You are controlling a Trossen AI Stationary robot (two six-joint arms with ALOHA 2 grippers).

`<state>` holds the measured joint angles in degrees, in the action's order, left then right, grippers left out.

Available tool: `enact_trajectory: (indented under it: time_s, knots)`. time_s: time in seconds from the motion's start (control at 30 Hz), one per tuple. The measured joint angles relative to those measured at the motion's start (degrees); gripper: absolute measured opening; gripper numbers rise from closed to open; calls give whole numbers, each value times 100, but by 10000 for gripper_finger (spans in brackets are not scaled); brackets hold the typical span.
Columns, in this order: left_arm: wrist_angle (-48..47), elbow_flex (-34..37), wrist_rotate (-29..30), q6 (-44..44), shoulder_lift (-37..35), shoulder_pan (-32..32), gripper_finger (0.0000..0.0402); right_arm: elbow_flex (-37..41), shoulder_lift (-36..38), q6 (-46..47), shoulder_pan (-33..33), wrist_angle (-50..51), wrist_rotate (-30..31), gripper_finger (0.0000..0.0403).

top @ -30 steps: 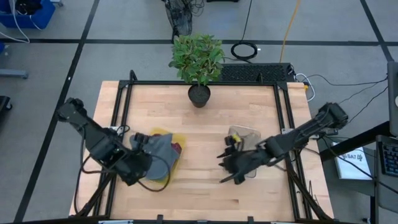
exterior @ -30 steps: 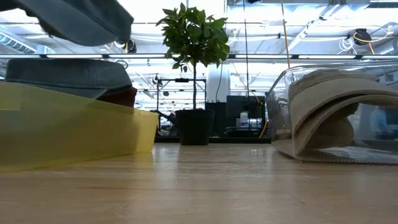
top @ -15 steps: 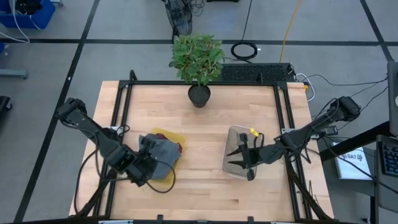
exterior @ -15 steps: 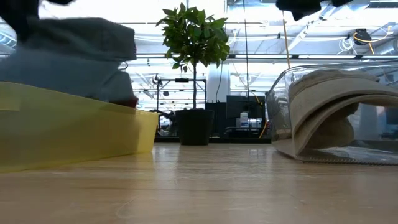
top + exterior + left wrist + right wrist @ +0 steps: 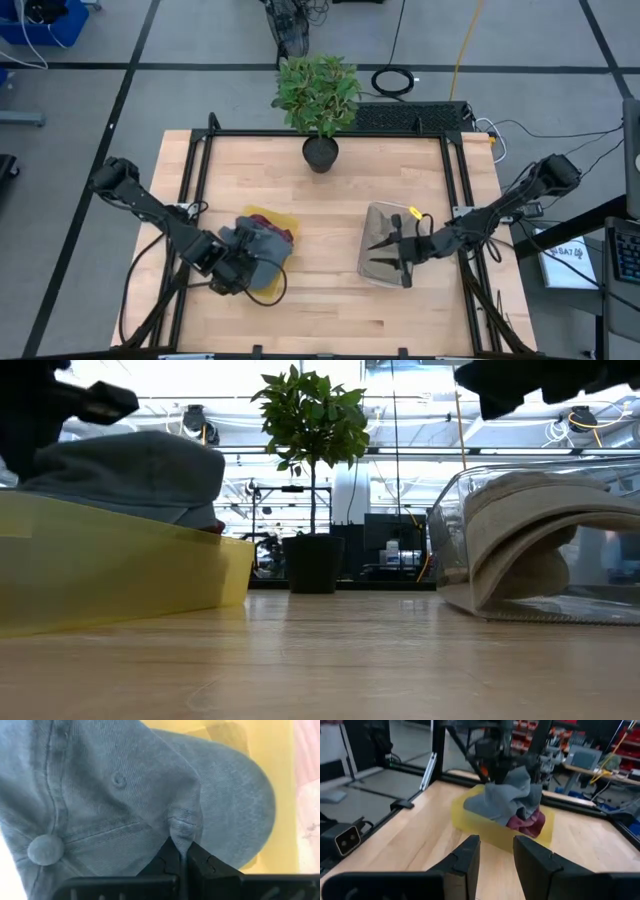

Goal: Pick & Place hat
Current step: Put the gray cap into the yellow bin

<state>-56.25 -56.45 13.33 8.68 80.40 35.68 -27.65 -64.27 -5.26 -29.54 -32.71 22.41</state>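
A grey hat (image 5: 125, 795) lies on top of the yellow bin (image 5: 275, 222) at the table's left, over a red hat (image 5: 526, 822). My left gripper (image 5: 238, 268) stands over it at the bin's near side, shut on its cloth. The low view shows the grey hat (image 5: 130, 472) above the bin's wall (image 5: 120, 565). My right gripper (image 5: 495, 855) is open and holds nothing. It hovers level over the clear bin (image 5: 385, 222) at the right, which holds a beige hat (image 5: 545, 525). My left gripper pinches a small raised fold of the grey hat's crown (image 5: 183, 826) between its two fingertips, beside the brim. The fingers come from above, pointing steeply down. The hat sits on the hats in the yellow bin, its top button (image 5: 46, 849) facing up.
A potted plant (image 5: 318, 95) stands at the middle of the table's far edge. A black frame rail (image 5: 195, 170) runs round the table. Bare wood lies between the two bins (image 5: 325, 260) and along the near edge.
My left gripper has come down with the grey hat, which hung clear above the yellow bin and now sits in it on the other hats. My right gripper has drawn back toward the table's right edge and tipped from pointing down to level.
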Motion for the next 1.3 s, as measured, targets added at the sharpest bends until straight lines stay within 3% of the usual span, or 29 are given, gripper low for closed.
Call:
enact_trajectory:
  time_s: [0.23,0.8,1.03,1.17,1.3]
  knots:
    - [43,37,-134,509,13,-119,23,255,5,-15,2,-408,2,104]
    - [-496,-1430,-249,905,22,8,85,252,4,-224,2,-396,12,104]
    - [-176,-1455,692,981,16,-118,60,244,4,-131,67,-77,452,74]
    - [-232,-1229,686,986,17,-443,11,244,11,302,190,404,463,23]
    - [-26,-889,524,962,17,-688,9,244,11,745,251,835,461,8]
